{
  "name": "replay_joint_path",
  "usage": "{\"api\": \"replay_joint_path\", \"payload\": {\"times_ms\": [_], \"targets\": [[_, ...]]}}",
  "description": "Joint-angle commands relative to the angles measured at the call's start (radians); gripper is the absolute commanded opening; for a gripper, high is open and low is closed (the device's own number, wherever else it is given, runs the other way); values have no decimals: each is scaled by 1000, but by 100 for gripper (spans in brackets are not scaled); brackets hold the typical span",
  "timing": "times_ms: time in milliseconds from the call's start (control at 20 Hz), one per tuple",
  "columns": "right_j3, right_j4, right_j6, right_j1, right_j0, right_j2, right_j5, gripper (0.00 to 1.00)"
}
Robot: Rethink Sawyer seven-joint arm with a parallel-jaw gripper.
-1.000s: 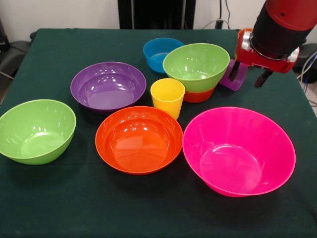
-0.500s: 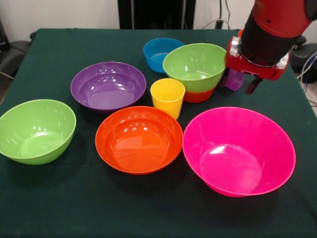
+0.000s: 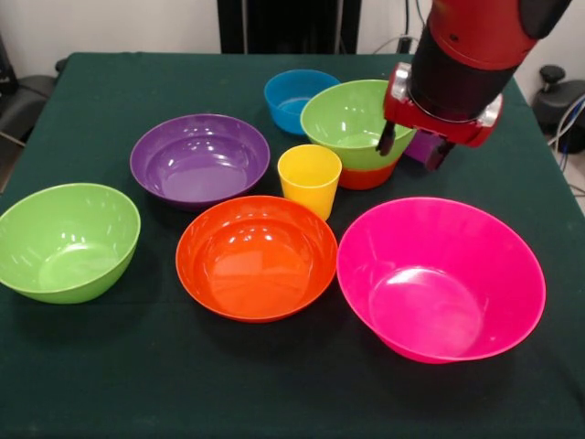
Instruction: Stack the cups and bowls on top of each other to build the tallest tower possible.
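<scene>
Dark green worktop [image 3: 137,366], covered with cloth, spread under the fingers [image 3: 386,139] and all around them. Pale wall [image 3: 110,23] well behind the fingers, toward the picture's upper left. Black padded thing [image 3: 20,96] at the left edge, well apart from the fingers, past the worktop's corner. Thin cables [image 3: 569,119], white and blue, to the right of the fingers, off the worktop's edge. Black round-topped thing [image 3: 551,75] just above those cables; cannot tell what.

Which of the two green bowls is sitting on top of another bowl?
The green bowl beside the tool, far from the other green bowl: it rests in a small orange bowl.
</scene>
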Motion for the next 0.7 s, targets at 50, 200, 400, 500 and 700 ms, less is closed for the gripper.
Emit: {"api": "replay_joint_path", "payload": {"times_ms": [50, 200, 400, 500, 700], "targets": [[-104, -86, -118, 17, -35, 94, 124, 100], [-131, -98, -126, 32, -44, 96, 132, 100], [-207, -107, -125, 76, -56, 103, 163, 100], [-233, -110, -135, 89, -64, 107, 180, 100], [-257, -113, -155, 100, -76, 110, 194, 100]]}}
